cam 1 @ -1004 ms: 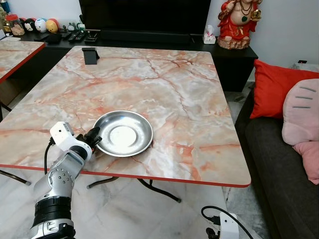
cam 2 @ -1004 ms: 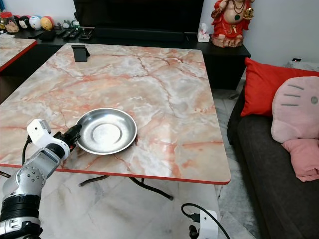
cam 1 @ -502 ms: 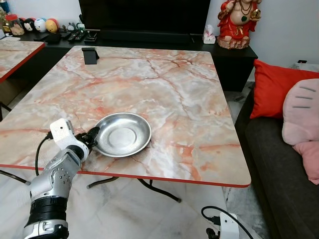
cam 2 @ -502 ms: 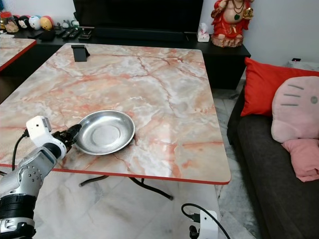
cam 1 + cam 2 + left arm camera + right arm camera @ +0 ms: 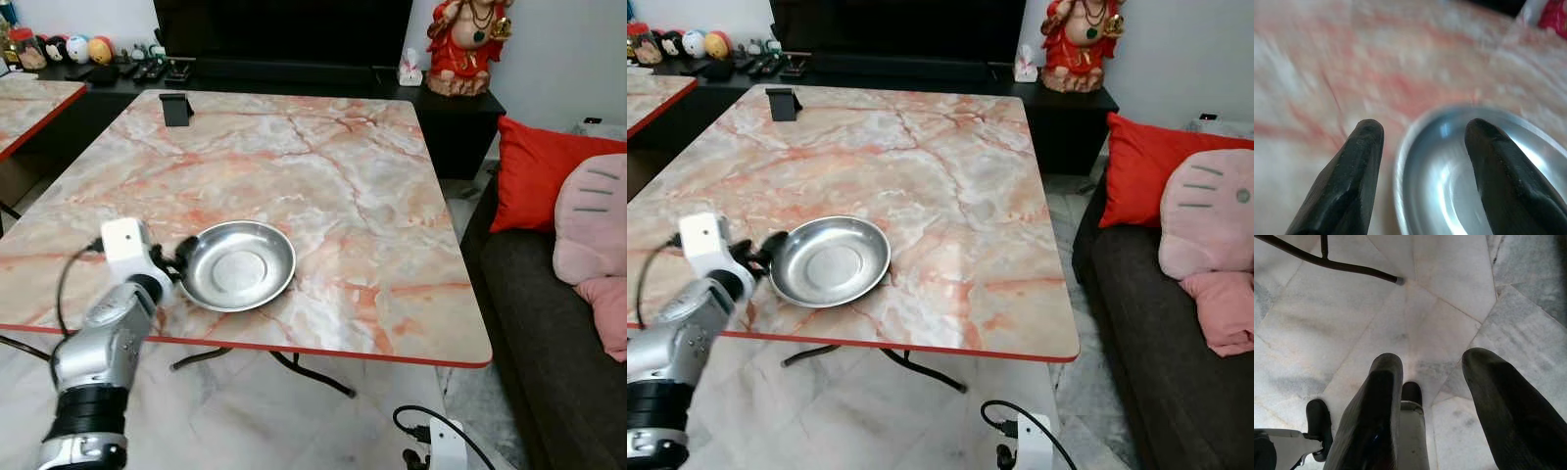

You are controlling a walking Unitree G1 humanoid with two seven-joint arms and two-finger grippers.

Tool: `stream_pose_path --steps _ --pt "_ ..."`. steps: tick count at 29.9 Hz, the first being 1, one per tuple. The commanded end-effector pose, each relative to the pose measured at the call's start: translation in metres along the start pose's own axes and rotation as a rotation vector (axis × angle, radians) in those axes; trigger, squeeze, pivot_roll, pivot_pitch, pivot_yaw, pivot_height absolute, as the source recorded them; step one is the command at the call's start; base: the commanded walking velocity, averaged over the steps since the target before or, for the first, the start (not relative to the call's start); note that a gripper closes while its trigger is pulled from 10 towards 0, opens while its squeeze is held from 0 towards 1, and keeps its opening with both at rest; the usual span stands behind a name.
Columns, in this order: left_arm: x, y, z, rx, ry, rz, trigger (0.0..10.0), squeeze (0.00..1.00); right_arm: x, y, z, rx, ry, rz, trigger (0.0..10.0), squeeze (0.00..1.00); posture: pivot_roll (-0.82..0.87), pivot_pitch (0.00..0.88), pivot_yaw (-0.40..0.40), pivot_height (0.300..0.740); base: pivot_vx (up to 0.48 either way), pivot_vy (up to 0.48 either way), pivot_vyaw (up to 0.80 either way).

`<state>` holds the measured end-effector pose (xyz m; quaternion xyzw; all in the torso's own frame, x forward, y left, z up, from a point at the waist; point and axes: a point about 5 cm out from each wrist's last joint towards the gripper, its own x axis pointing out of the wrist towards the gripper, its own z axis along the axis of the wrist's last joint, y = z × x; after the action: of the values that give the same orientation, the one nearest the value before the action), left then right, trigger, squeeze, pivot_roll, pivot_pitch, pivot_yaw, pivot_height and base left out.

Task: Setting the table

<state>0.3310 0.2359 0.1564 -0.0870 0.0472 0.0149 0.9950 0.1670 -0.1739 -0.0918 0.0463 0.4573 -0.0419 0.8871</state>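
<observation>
Marble table (image 5: 323,166): pink-veined top with red edge, carrying one steel plate (image 5: 238,264) near its front left edge.

Head views: left gripper (image 5: 181,258) sits at the plate's left rim, silver arm reaching up from below the table edge. Finger gap is too small and dark to read here.

Left wrist view (blurred): left gripper (image 5: 1422,132) fingers spread wide. The plate's rim lies in the gap between them, one finger (image 5: 1354,166) over bare marble outside the rim, the other over the plate's bowl. Contact with the rim cannot be told; no clamp is visible.

Right wrist view: right gripper (image 5: 1435,367) hangs over the pale marble floor (image 5: 1415,298), fingers apart, holding nothing.
</observation>
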Motion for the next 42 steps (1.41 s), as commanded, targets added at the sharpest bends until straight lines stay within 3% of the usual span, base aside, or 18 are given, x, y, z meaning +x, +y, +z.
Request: stream_pose_path --steps 1,5,8,11,16,20,27,42 --pt "-0.002 0.001 0.011 0.040 -0.049 0.008 10.0 0.00 0.000 -0.001 -0.002 -0.004 0.010 -0.003 10.0 0.00 0.07 0.000 -0.027 0.740 0.000 0.000 0.00" --pt "-0.005 0.005 0.027 0.135 -0.146 0.049 10.0 0.00 -0.001 -0.001 -0.003 -0.003 0.011 -0.004 10.0 0.00 0.08 0.000 -0.027 0.740 0.000 0.000 0.00" --pt "-0.006 0.005 0.030 0.147 -0.171 0.057 10.0 0.00 -0.001 -0.001 -0.003 -0.003 0.010 -0.004 10.0 0.00 0.08 0.000 -0.027 0.740 0.000 0.000 0.00" --pt "-0.008 -0.011 0.032 0.293 -0.274 0.017 10.0 0.00 0.000 0.001 -0.002 0.004 -0.001 -0.009 10.0 0.00 0.08 0.000 -0.027 0.740 0.000 0.000 0.00" --pt "-0.013 -0.047 0.016 0.394 -0.330 -0.115 10.0 0.00 -0.001 -0.004 0.001 0.019 -0.023 -0.022 10.0 0.00 0.07 0.000 -0.023 0.740 0.000 0.000 0.00" --pt "-0.016 -0.055 0.001 0.412 -0.329 -0.134 10.0 0.00 -0.001 -0.008 0.002 0.023 -0.036 -0.041 10.0 0.00 0.06 0.000 -0.018 0.740 0.000 0.000 0.00" --pt "-0.018 -0.053 -0.008 0.403 -0.339 -0.120 10.0 0.00 -0.002 -0.015 0.000 0.017 -0.034 -0.056 10.0 0.00 0.05 0.000 -0.015 0.740 0.000 0.000 0.00" --pt "-0.011 -0.053 -0.005 0.380 -0.356 -0.111 10.0 0.00 -0.002 -0.025 0.007 0.062 -0.063 -0.101 10.0 0.00 0.03 0.000 -0.010 0.740 0.000 0.215 -0.04"
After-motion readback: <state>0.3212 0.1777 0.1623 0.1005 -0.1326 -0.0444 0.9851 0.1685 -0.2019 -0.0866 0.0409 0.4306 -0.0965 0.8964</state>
